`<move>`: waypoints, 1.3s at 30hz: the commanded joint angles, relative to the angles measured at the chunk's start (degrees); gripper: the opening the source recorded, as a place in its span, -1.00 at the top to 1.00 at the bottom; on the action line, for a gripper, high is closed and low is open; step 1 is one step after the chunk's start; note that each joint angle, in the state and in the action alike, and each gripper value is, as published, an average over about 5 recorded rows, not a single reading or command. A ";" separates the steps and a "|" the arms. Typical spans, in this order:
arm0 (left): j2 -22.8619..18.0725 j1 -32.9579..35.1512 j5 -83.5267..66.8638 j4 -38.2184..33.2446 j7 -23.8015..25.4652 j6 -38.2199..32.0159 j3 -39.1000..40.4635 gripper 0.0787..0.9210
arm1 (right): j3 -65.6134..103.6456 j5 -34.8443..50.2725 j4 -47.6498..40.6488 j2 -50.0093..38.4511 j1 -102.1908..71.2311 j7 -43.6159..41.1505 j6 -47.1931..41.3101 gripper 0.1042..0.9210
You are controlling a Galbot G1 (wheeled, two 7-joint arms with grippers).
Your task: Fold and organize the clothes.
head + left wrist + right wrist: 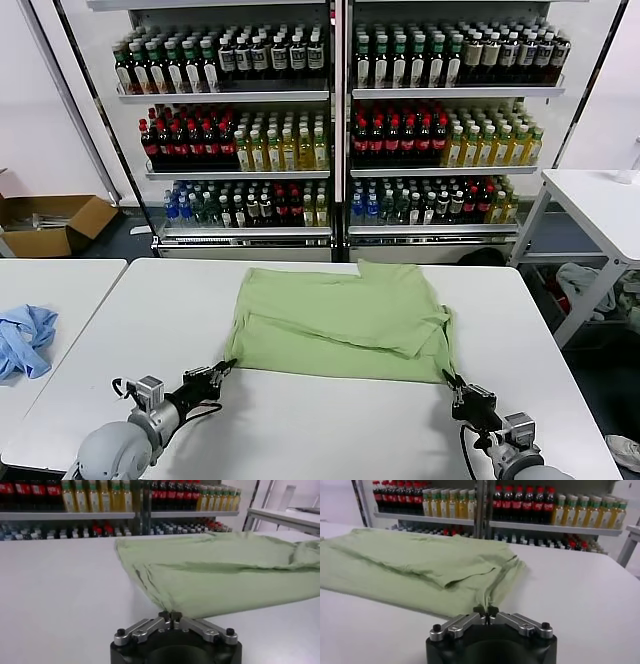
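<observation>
Left gripper (pixel 170 614) and right gripper (pixel 486 611) each pinch a near corner of the light green cotton shirt (pixel 345 320); the move is ending; next, judging by this, both release the hem together.

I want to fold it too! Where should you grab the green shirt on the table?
Grab the green shirt by its two near corners, coming in low from the table's front edge. It lies flat, so only the thin hem can be pinched. The left end effector and right end effector are shut there.

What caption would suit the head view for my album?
Both claws, left and right, pinch the near corners of a light green shirt on a white table.
</observation>
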 commanded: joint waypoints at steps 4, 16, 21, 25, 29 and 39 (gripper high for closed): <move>-3.74 22.36 6.47 -15.64 -1.85 3.77 -15.15 0.98 | 3.86 -1.33 8.58 0.87 -15.55 -0.76 1.85 0.94; -5.36 29.05 8.49 -21.07 -0.16 7.77 -18.93 0.98 | 4.43 -0.92 10.55 1.33 -21.53 0.12 2.97 0.94; -4.94 26.99 7.67 -22.44 0.43 8.27 -19.28 0.87 | 5.07 3.55 11.31 1.40 -18.27 0.28 3.00 0.70; -3.77 24.72 6.11 -22.93 0.48 8.05 -20.83 0.59 | 7.70 9.23 12.08 0.05 -14.01 -0.57 2.88 0.42; -2.03 21.18 4.60 -22.50 0.89 7.38 -21.50 0.30 | 9.88 12.76 12.24 -2.64 -9.03 -2.10 2.48 0.15; 4.21 6.34 0.00 -11.99 4.36 2.61 -14.43 -0.40 | 3.53 13.09 2.56 -9.85 15.34 -0.79 -9.73 -0.57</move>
